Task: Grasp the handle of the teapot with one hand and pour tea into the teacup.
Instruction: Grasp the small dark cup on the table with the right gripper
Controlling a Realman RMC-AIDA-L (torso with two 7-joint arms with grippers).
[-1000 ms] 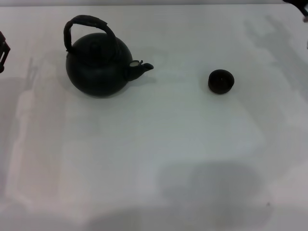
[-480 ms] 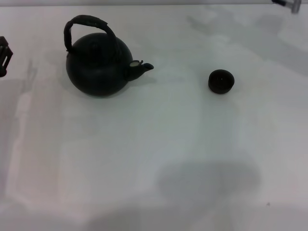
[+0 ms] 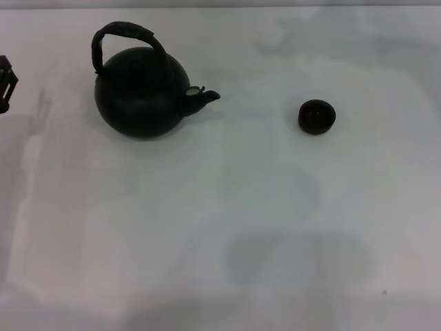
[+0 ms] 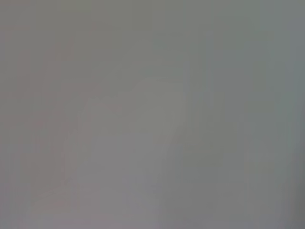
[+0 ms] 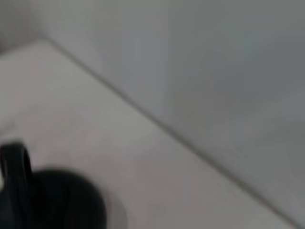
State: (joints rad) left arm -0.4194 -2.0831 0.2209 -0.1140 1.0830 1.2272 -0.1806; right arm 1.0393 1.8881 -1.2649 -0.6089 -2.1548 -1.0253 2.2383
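The matte black teapot (image 3: 141,93) stands at the table's far left, its short spout (image 3: 205,98) pointing right toward the teacup. Its arched black handle (image 3: 124,34) stands upright over the lid. The small low black teacup (image 3: 316,116) sits alone to the right of the teapot, well apart from it. Part of my left gripper (image 3: 5,83) shows at the left edge of the head view, clear of the teapot. My right gripper is out of view. The right wrist view shows the teapot (image 5: 57,200) and its handle (image 5: 16,167) blurred, at the lower left.
The white table (image 3: 220,221) carries only the teapot and the cup. Its back edge meets a grey wall (image 5: 214,71) in the right wrist view. The left wrist view shows only plain grey.
My right arm, seen at the top right corner of the head view, has moved out of the picture. The left gripper has barely shifted. Teapot and cup have not moved.
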